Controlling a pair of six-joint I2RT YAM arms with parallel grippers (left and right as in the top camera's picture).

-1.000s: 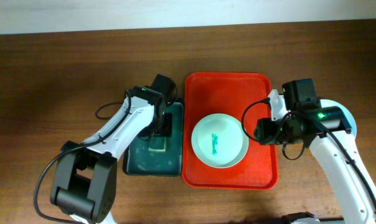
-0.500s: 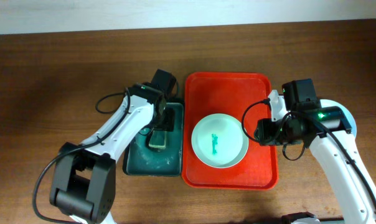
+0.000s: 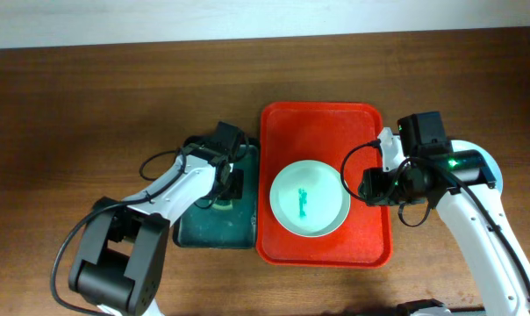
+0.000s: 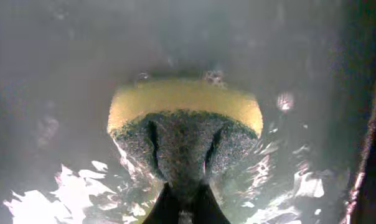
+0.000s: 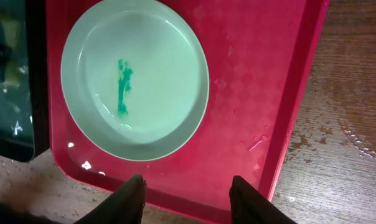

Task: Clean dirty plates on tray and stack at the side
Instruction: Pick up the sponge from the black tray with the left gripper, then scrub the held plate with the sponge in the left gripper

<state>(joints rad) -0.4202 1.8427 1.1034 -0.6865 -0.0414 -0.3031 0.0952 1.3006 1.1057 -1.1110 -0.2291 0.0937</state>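
One pale-mint plate point(image 3: 328, 189) lies in the lower middle of the red tray point(image 3: 322, 123), with a teal smear point(image 3: 303, 202) at its centre. The same plate point(image 5: 157, 74) and tray point(image 5: 250, 93) fill the right wrist view. My right gripper point(image 5: 185, 186) hangs open over the tray's right side, apart from the plate, with nothing between its fingers. My left gripper point(image 4: 185, 202) is down in the dark green tray point(image 3: 214, 230), shut on the yellow sponge point(image 4: 185, 106), pinching its grey scouring side. From overhead, the left gripper point(image 3: 232, 186) hides most of the sponge.
The dark green tray's wet floor point(image 4: 63, 74) glistens around the sponge. It sits flush against the red tray's left side. A pale round edge point(image 3: 498, 180) peeks out from under my right arm. Bare wooden table point(image 3: 89, 114) extends to the left and behind.
My left gripper has dropped onto the sponge in the dark green tray and closed on it. The right arm and the plate have not moved.
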